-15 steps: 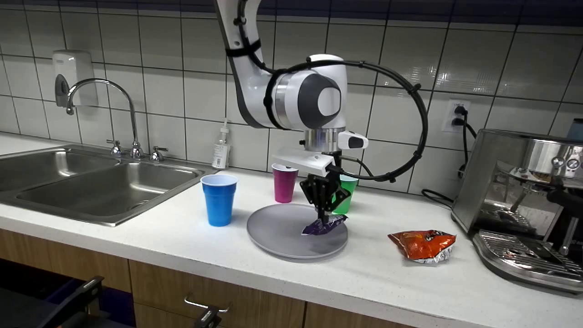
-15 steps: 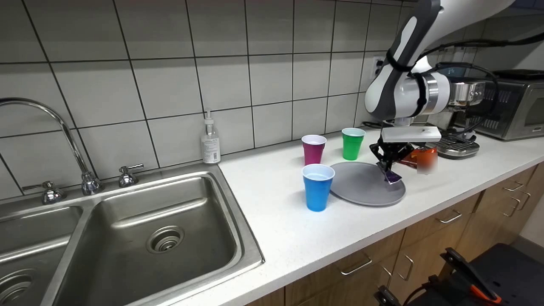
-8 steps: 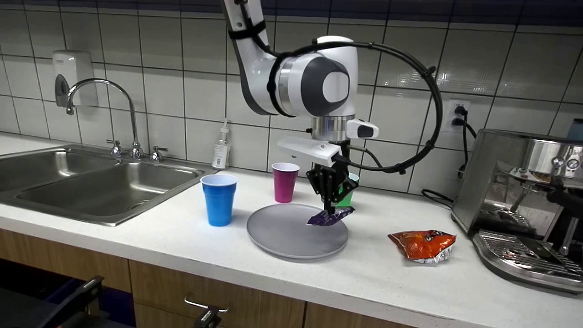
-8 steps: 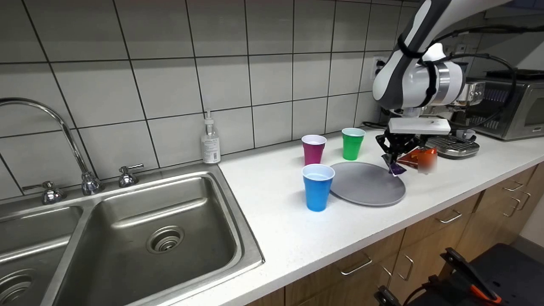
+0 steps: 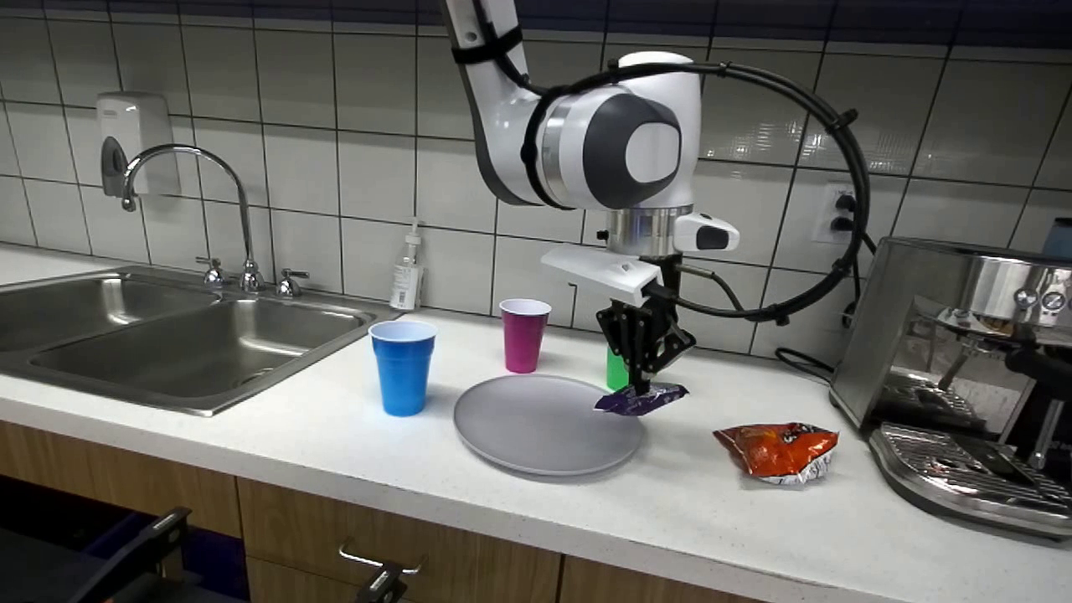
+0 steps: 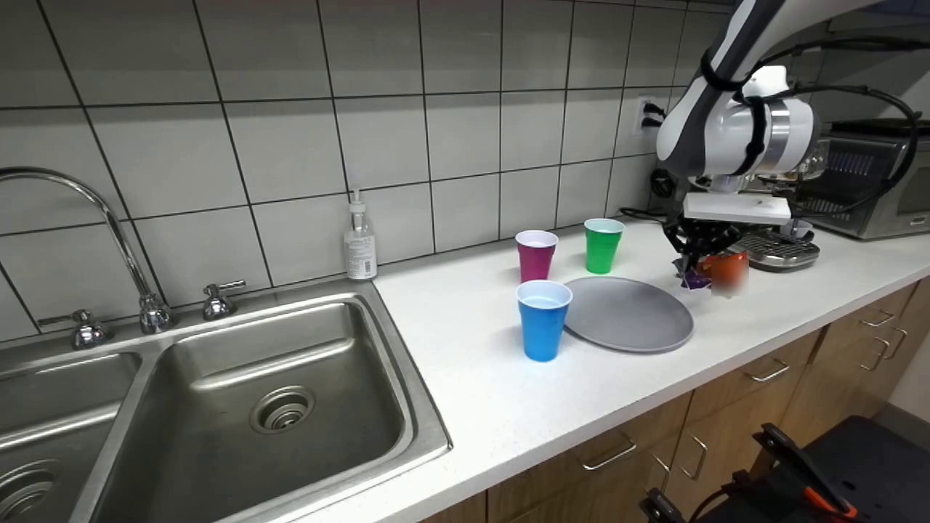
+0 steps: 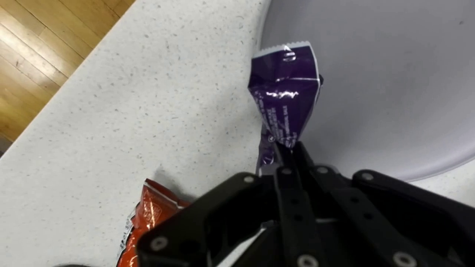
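Where the claw [image 7: 292,149] ends: its jaws press together on the purple packet [image 7: 284,92], near the middle of the wrist view.
Purple packet: one end reaches the upper middle of that view; in both exterior views, right of centre, directly beneath the claw.
Grey plate [image 7: 389,92]: upper right of the wrist view.
Orange bag [image 7: 150,215]: lower left there, partly behind the claw.

Both exterior views look from mid-distance over the counter [image 5: 670,498] toward the tiled wall [image 6: 290,156], sharing sink [image 6: 420,407] and plate [image 6: 617,316]; the wrist view peers down close, plate upper right, its tilt hard to judge.
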Robot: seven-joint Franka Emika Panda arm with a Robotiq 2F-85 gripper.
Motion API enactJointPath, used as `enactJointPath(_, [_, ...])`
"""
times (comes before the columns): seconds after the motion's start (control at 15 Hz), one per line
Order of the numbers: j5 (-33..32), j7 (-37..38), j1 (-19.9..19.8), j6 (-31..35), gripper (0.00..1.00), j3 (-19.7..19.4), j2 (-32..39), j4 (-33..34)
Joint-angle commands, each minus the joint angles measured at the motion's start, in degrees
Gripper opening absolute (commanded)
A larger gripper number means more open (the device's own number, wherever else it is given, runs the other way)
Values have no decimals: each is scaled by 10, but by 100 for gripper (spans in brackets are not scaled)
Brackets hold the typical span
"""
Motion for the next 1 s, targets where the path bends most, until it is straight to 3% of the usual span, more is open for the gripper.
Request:
enactJointPath(0.0, [9, -7, -18, -24, 1, -3, 6, 32])
enactJointPath(0.93, [12, 6, -39, -38, 1, -15, 45, 105])
